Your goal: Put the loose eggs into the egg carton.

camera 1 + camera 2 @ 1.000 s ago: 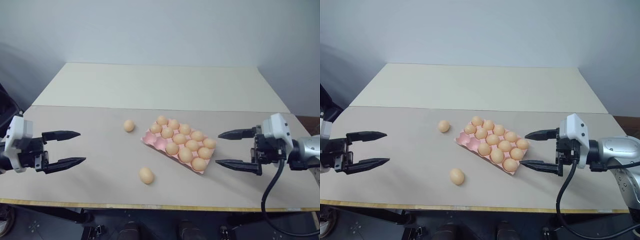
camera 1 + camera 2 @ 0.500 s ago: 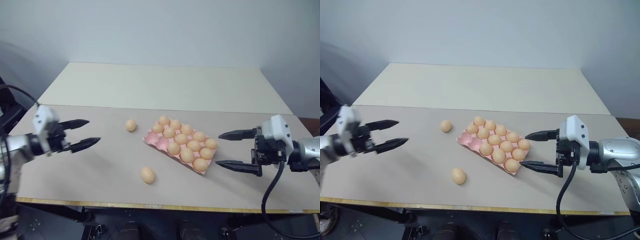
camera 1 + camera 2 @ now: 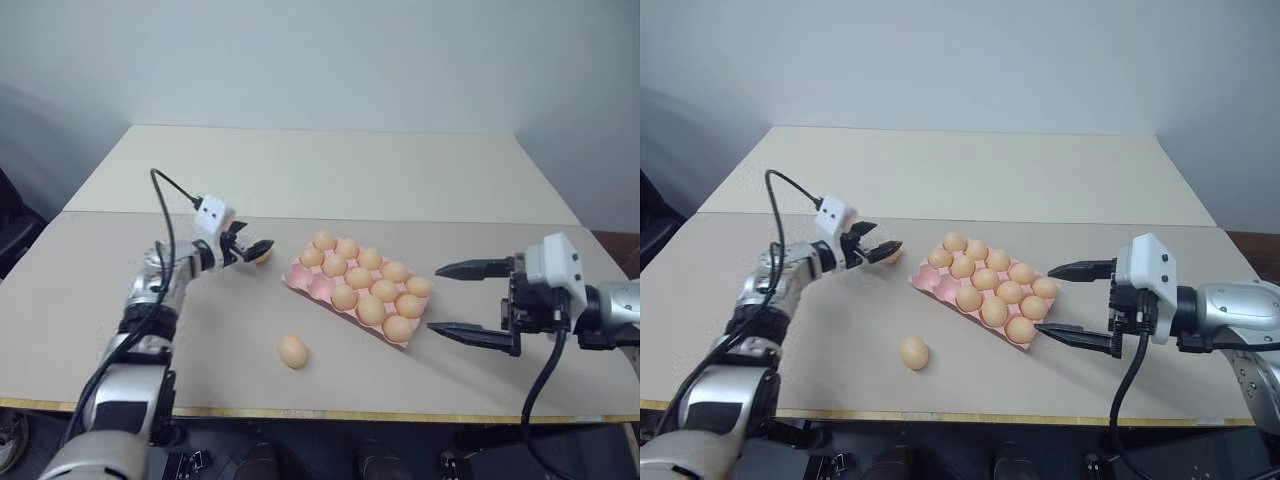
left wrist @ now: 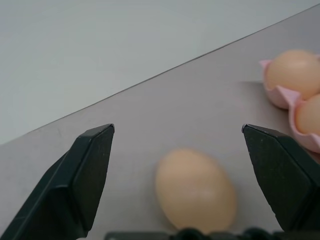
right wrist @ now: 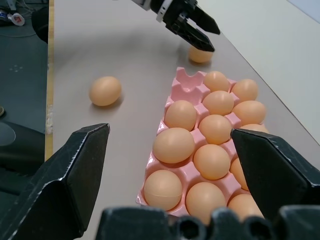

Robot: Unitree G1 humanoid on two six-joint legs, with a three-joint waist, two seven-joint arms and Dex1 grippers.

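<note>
We see a pale bench filling the middle of the head views, its nearer half a shade darker than the far half. On that nearer half, just right of centre, sits the pink egg carton, turned at a slant, with 13 eggs in its cups and a few cups at its left end bare.

The right claw hangs at the right edge of the frame, just beside the carton's right end, its 2 black fingers spread wide with nothing between them. From its wrist camera we look over the carton from between those fingers.

The left claw reaches in from the lower left to the centre-left of the frame, fingers wide apart on either side of 1 loose egg that lies on the bench just left of the carton; we cannot make out any contact.

A 2nd loose egg lies lower down, toward the bench's near edge, well apart from both claws.
</note>
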